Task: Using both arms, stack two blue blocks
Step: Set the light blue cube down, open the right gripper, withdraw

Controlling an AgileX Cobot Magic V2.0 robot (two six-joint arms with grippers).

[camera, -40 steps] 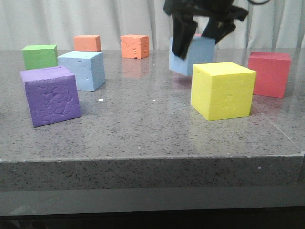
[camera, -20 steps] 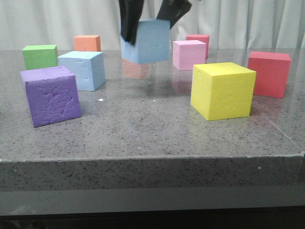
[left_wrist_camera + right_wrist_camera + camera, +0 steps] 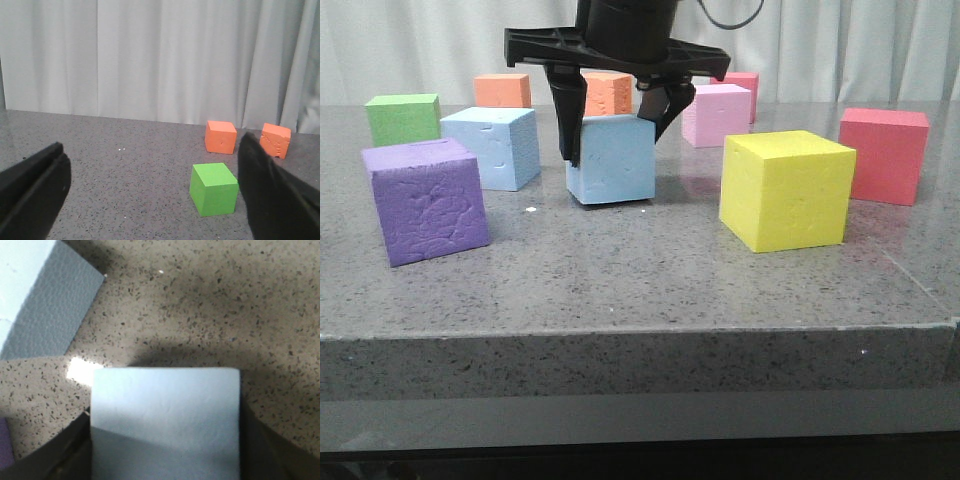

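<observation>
One blue block (image 3: 611,160) is gripped between the fingers of my right gripper (image 3: 616,140), at or just above the table surface in the middle; I cannot tell if it touches. In the right wrist view this block (image 3: 165,410) fills the gap of the right gripper (image 3: 162,460). The second blue block (image 3: 492,147) stands on the table just to its left, a small gap apart, and shows in the right wrist view (image 3: 40,295). My left gripper (image 3: 150,200) is open and empty above the table; it does not show in the front view.
A purple cube (image 3: 425,200) stands at the front left and a yellow cube (image 3: 786,188) at the front right. A red cube (image 3: 886,154), a pink cube (image 3: 717,114), two orange cubes (image 3: 503,90) (image 3: 608,93) and a green cube (image 3: 403,117) stand further back.
My right gripper has carried the blue block leftward and forward from the back right, then down to table level beside the second blue block.
</observation>
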